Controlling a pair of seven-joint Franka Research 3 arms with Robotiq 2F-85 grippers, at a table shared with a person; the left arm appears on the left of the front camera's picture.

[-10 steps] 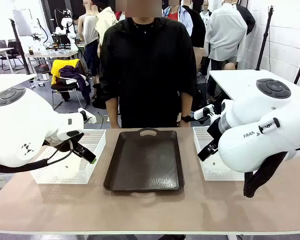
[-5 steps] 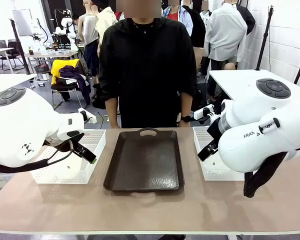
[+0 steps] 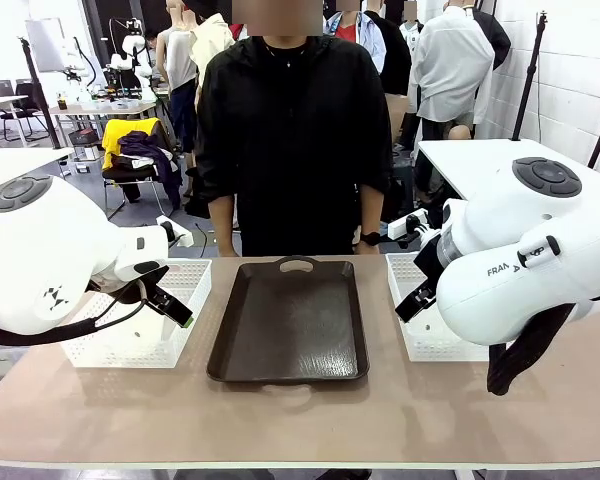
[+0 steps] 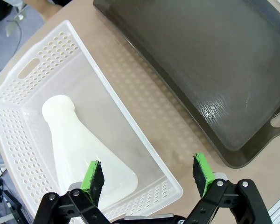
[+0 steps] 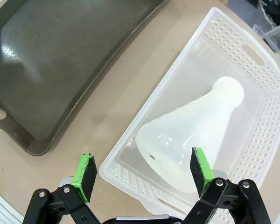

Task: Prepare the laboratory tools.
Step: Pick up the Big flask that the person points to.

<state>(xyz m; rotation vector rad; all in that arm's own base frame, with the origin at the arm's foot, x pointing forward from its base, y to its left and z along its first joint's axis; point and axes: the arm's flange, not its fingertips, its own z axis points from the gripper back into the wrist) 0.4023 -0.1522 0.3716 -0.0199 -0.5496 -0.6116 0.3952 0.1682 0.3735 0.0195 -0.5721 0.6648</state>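
Our left jaws and right jaws hang released. One flask (image 4: 70, 140) lies in the basket (image 4: 46, 60) left of the tray (image 3: 290, 320), the other flask (image 5: 191, 126) right of it; we should centre over each neck before clenching.

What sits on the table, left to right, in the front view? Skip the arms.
left white mesh basket → dark brown tray → right white mesh basket
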